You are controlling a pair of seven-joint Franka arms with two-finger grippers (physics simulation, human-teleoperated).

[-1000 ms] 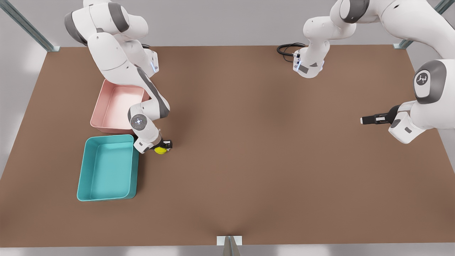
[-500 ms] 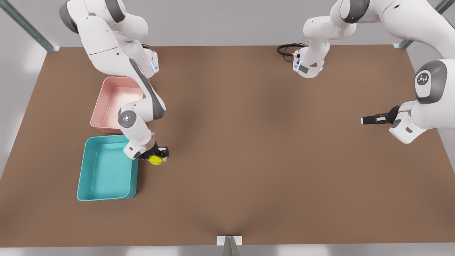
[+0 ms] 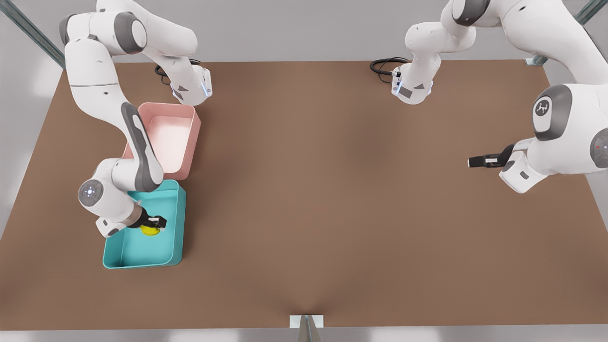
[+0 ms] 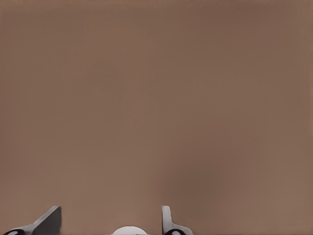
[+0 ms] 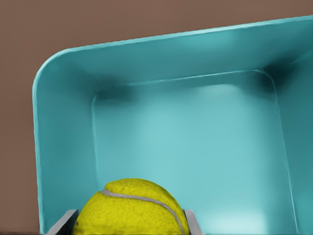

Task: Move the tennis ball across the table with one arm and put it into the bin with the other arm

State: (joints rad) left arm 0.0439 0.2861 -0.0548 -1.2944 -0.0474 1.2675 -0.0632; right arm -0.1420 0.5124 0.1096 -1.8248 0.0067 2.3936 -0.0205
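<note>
The yellow-green tennis ball (image 3: 150, 231) hangs over the inside of the teal bin (image 3: 179, 237), near the front view's left side of the brown table (image 3: 332, 199). My right gripper (image 3: 155, 224) is shut on the ball. The right wrist view has the tennis ball (image 5: 129, 208) between two grey fingertips (image 5: 66, 221), with the bin (image 5: 63, 147) floor beneath it. At the front view's right, my left gripper (image 3: 476, 162) waits above bare table. In the left wrist view that gripper (image 4: 110, 223) stands open with nothing between its fingers.
A pink tub (image 3: 194, 142) sits just behind the teal bin, touching or nearly touching it. A black cable (image 3: 384, 64) loops at the far edge. A metal bracket (image 3: 306, 321) stands at the near edge.
My right gripper carried the ball from the table beside the bin toward the front view's left, over the bin's interior. My left gripper drifted slightly toward the front view's left.
</note>
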